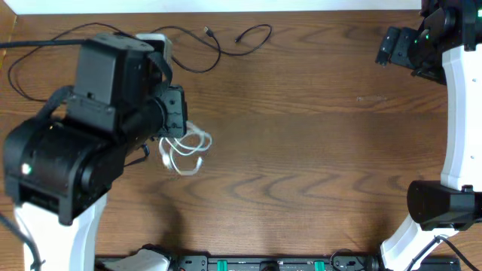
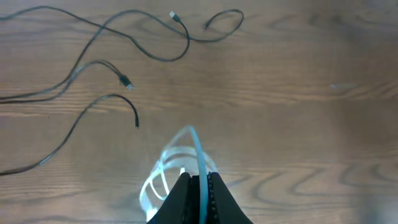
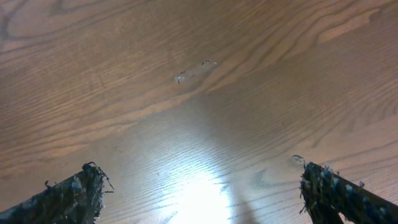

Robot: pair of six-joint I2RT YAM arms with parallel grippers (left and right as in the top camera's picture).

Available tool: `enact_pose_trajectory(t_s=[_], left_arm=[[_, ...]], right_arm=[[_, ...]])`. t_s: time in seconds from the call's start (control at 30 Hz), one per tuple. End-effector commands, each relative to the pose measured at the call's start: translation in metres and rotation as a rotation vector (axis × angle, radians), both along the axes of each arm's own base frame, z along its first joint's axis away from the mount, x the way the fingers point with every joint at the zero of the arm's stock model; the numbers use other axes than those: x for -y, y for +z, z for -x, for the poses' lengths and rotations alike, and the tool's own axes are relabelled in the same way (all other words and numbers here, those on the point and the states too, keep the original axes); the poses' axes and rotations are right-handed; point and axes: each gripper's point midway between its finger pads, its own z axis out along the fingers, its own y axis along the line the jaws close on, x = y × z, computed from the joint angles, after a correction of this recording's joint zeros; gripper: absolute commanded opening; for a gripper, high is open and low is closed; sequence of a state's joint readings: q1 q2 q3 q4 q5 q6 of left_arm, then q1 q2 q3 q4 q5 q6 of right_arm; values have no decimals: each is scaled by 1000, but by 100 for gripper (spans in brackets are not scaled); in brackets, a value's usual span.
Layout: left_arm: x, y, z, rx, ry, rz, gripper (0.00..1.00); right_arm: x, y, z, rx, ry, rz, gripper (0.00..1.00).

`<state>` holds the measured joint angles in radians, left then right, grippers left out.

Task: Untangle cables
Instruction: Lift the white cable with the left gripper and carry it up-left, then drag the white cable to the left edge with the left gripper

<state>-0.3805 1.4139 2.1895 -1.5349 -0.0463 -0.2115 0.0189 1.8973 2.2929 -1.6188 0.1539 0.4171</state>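
The left gripper (image 2: 198, 186) is clamped tight on one strand of the white cable (image 2: 198, 148), whose loose coils hang bunched in the air just below its fingertips. Because the pinch holds a single thin strand, a quick pull would likely drag the whole bundle along or cinch a loop into a knot instead of opening it. The smooth cord could also slip out of the closed jaws. Farther off, the black cables (image 2: 125, 81) sprawl in long curves with their small plugs free, apart from the white coils as far as the wrist view shows. A wide, low sweep could drag the white cable across them and snarl them together. Far across the table, the right gripper (image 3: 199, 183) hangs with its jaws wide apart over bare wood, holding nothing and too distant to steady the coils.
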Motion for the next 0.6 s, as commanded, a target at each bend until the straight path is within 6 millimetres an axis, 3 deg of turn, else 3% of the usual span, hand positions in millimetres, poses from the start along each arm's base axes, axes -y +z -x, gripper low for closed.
enact_pose_trajectory(t_s=[0.0, 0.3, 0.5, 0.57], left_arm=[[-15, 15, 5, 66, 44, -32, 8], [-27, 16, 2, 81, 124, -51, 8], [-55, 18, -3, 90, 307, -27, 8], [-78, 17, -3, 83, 424, -3, 8]], right_arm=[[1, -2, 0, -7, -13, 3, 99], [1, -2, 0, -6, -13, 3, 99], [1, -2, 0, -6, -13, 3, 99], [1, -2, 0, -7, -13, 3, 99]])
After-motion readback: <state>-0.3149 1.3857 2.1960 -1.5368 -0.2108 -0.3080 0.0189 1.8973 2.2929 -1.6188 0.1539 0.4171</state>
